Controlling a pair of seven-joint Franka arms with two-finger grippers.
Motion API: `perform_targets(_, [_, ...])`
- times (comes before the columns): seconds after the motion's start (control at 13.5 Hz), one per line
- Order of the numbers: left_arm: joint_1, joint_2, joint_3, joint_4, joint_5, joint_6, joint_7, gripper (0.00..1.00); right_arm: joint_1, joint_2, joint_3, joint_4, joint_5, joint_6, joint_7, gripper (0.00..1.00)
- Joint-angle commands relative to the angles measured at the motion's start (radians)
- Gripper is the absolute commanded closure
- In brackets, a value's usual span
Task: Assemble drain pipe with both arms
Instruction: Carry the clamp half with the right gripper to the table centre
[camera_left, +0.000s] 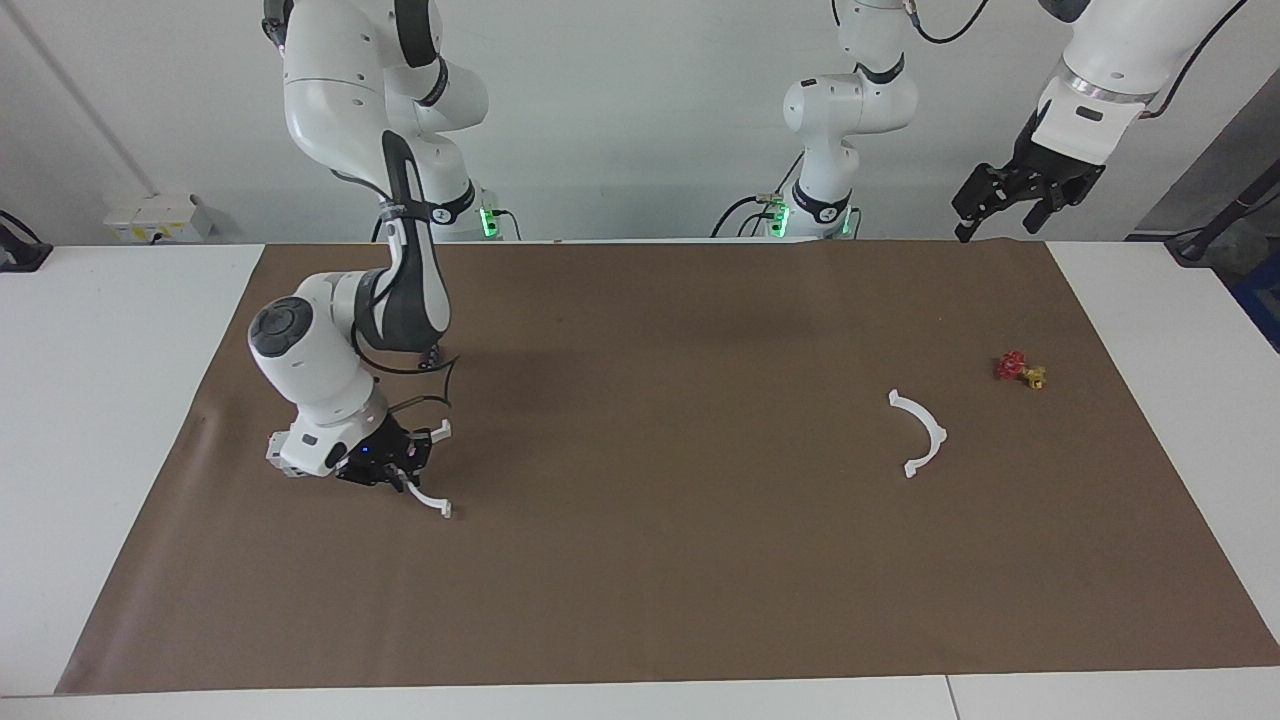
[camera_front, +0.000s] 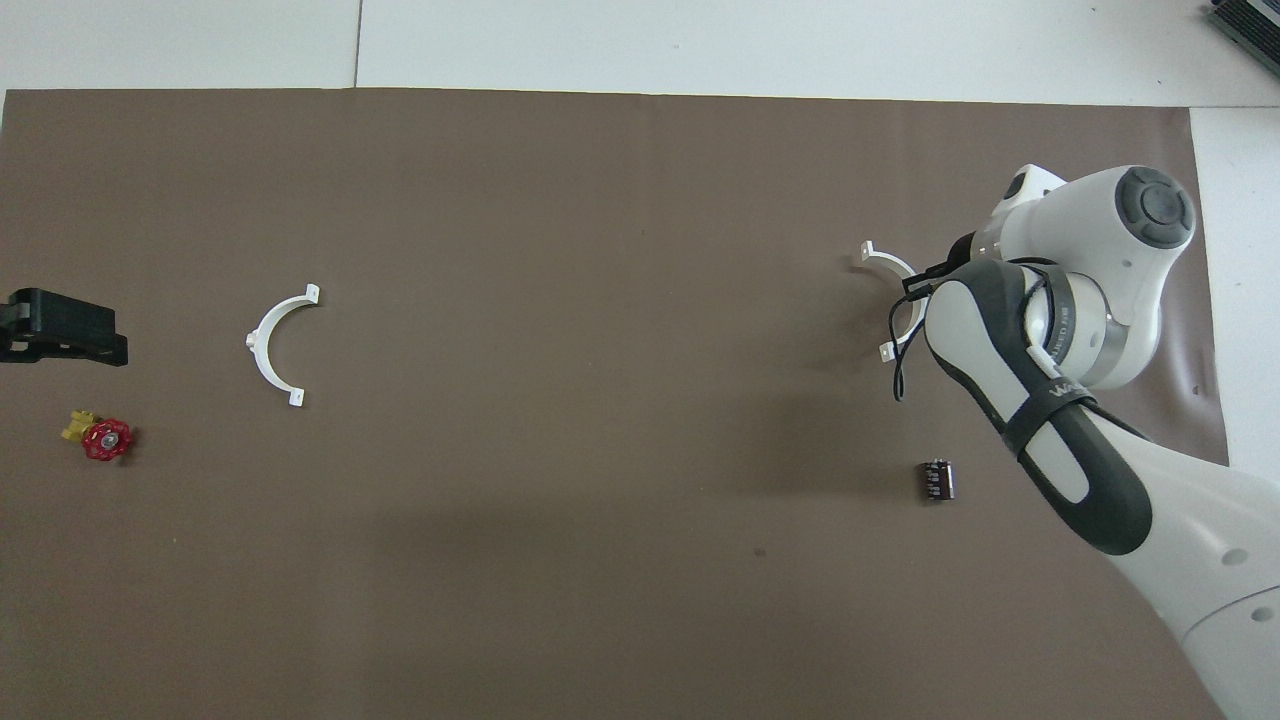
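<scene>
one white half-ring held raised; the other half-ring flat on the mat.

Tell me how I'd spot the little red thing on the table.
Find the brown mat, then go to the left arm's end, where the left gripper hangs raised over the mat's edge. The red knob lies there beside a white half-ring, nearer to the robots. It alone is red, with a yellow bit attached.
</scene>
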Motion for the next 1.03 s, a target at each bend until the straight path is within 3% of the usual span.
perform_targets(0.0, [0.009, -0.016, -0.002, -0.016, -0.010, 0.003, -0.005, 0.00, 0.133, -0.007, -0.001, 0.017, -0.091, -0.013, 0.225, 1.00])
perform_targets(0.52, [0.009, -0.016, -0.002, -0.016, -0.010, 0.003, -0.005, 0.00, 0.382, -0.011, 0.001, 0.007, -0.122, 0.042, 0.516, 1.00])
perform_targets(0.96, [0.009, -0.016, -0.002, -0.016, -0.010, 0.003, -0.005, 0.00, 0.442, 0.002, 0.001, -0.020, -0.289, 0.103, 0.758, 1.00])
